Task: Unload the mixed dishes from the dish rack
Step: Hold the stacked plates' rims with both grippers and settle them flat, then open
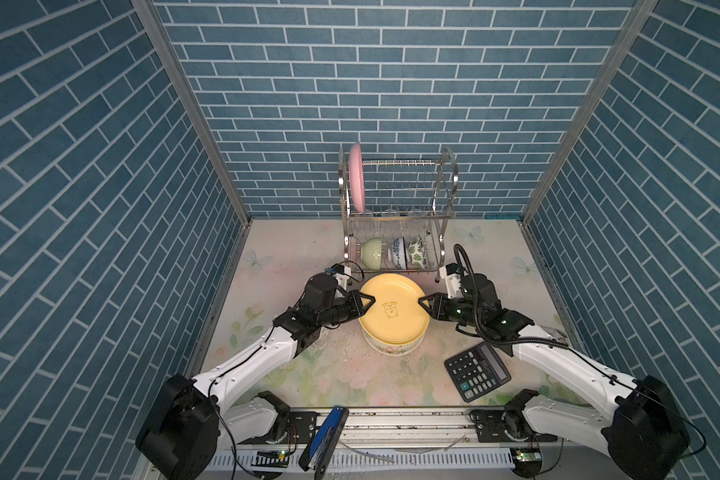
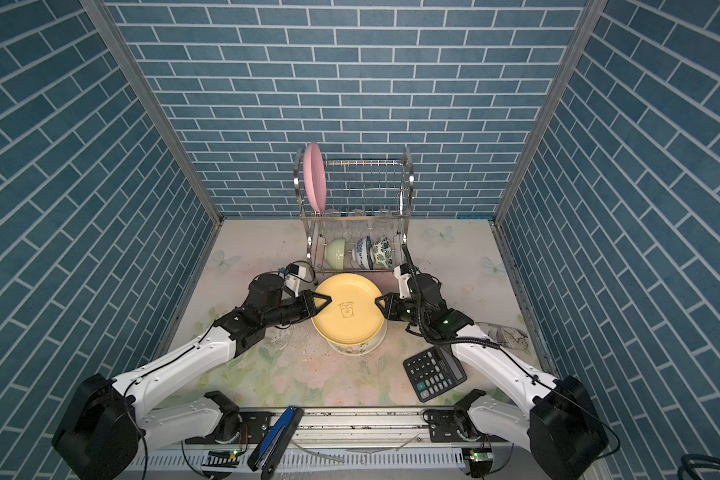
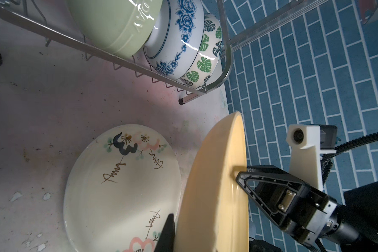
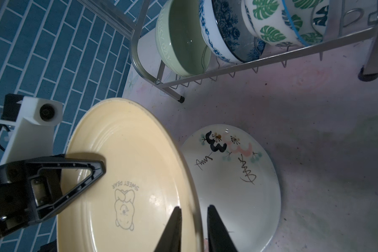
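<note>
1. From where I stand, the round yellow glazed plate [image 1: 391, 309] with a bear drawing hangs face-up between the two arms. It is just above a round cream plate with painted blossoms [image 1: 391, 353], which lies flat on the flowery table [image 1: 308, 374] in front of the two-tier silver wire dish rack [image 1: 447, 199].
2. The left gripper [image 1: 370, 299] has its jaws closed on the yellow plate's left rim, with one finger lying across the upper face. The right gripper [image 1: 421, 301] has its jaws pinched on the opposite rim (the right wrist view shows the rim running between the two fingers).
3. A round pink plate [image 1: 356, 178] stands on edge in the rack's upper tier. In the lower tier, on edge and side by side, are a pale-green bowl [image 1: 371, 251], a blue-and-white flowered bowl [image 1: 399, 251] and a green-leaf patterned bowl [image 1: 415, 249].
4. I judge the yellow plate to be stiff, smooth, rather slippery and breakable. The thin rim is the only place these jaws can bite, and two opposite holds keep it level; a single hold would likely let it tip.
5. Setting it on the cream plate calls for a gentle descent, since glaze striking glaze could chip.
</note>
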Tool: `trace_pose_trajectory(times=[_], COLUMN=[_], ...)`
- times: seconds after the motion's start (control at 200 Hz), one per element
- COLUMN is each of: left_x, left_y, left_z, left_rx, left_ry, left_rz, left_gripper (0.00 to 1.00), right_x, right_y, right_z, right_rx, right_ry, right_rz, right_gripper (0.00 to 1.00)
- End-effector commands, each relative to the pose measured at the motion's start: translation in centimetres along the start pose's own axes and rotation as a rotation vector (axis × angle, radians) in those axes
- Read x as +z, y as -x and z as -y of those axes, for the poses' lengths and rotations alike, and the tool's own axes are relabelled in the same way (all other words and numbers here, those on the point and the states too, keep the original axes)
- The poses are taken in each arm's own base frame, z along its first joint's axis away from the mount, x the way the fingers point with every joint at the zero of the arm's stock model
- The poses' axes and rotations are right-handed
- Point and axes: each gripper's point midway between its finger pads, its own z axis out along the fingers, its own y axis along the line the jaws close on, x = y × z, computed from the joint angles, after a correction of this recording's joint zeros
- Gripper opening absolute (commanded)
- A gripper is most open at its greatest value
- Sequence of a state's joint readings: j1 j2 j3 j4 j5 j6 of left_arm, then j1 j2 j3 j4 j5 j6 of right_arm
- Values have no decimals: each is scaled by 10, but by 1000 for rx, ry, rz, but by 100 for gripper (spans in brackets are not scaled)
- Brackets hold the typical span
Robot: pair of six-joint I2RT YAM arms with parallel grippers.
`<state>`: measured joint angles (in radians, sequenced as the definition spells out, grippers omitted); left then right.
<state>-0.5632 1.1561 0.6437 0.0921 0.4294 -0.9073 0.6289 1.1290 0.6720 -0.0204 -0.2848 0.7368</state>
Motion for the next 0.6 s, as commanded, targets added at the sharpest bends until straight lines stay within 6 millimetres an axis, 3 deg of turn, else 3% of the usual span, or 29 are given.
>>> trace_pose_trajectory(times=[0.0,0.12,0.22,0.325,0.595], left_x=[2,6,11,16,32], left_y=[4,3,1,-2,-7], left_z=[1,-6,-17,-30,-50], left_rx=[-3,-4,-6,-1,15], left_ry=[-19,3,36,76,116], left_rz=[22,11,9,4,-18], left_gripper=[0,1,11,23,71], right_x=[5,11,15,19,26], right_y=[-1,-4,-7,-10,-10], right_z=[5,10,17,25,50], right_rx=[27,27,25,21,-25], right_ry=[-10,-29,-55,-82,-190], right_rz=[1,-22,-28,-35,-19], right_gripper=[16,7,0,0,0])
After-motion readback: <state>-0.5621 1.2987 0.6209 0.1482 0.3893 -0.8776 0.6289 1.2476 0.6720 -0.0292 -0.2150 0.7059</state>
